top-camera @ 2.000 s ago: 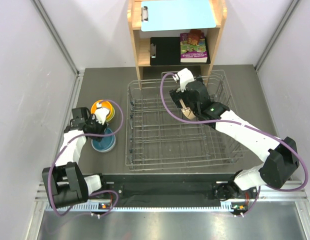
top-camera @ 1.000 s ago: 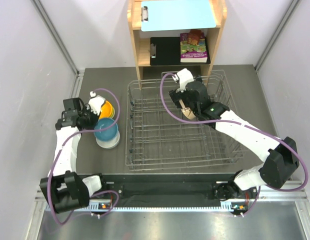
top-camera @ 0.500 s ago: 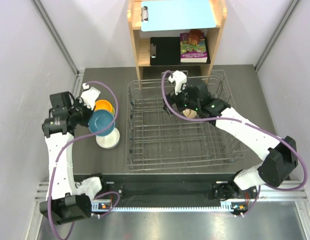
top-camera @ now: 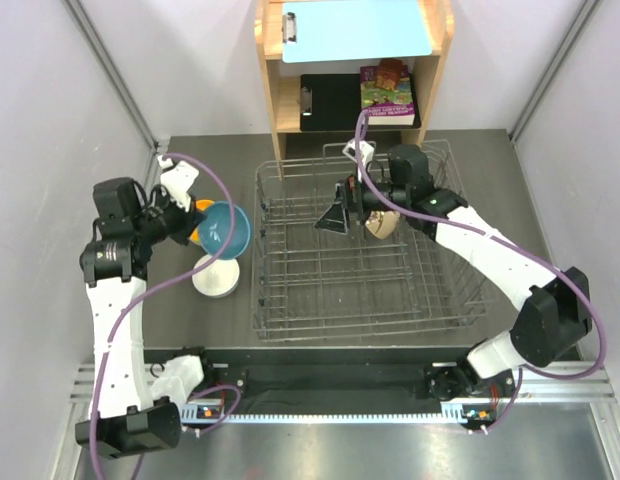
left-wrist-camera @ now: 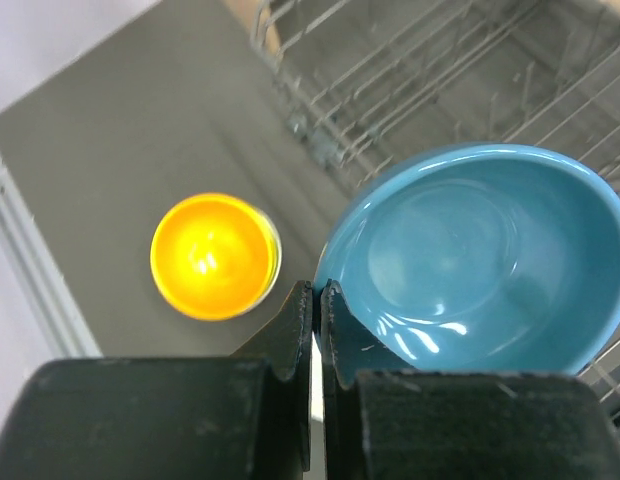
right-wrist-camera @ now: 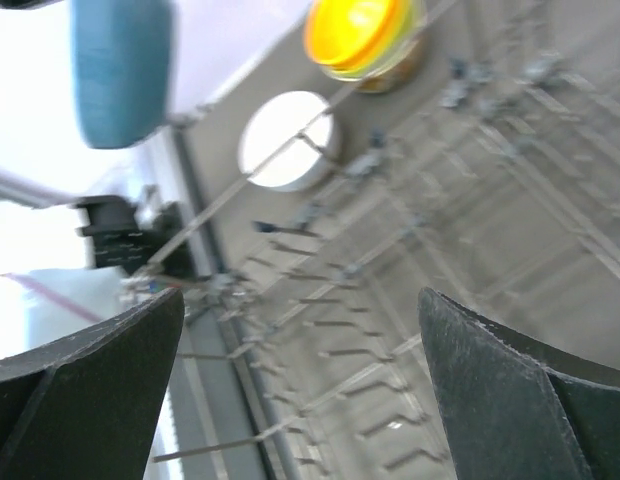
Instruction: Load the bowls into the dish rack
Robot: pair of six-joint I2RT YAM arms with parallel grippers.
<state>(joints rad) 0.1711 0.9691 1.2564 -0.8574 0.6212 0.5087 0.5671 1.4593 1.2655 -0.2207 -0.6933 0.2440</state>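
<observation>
Because only its rim is pinched in the left end effector (left-wrist-camera: 315,292), the blue bowl (left-wrist-camera: 470,260) hangs tilted just beyond it, beside the dish rack (top-camera: 360,328), over which the right end effector (top-camera: 333,216) gapes empty.

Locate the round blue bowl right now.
The round blue bowl is left of centre in the top view, tilted, its rim pinched by the left gripper, between the orange bowl and the left wall of the silver wire dish rack.
</observation>
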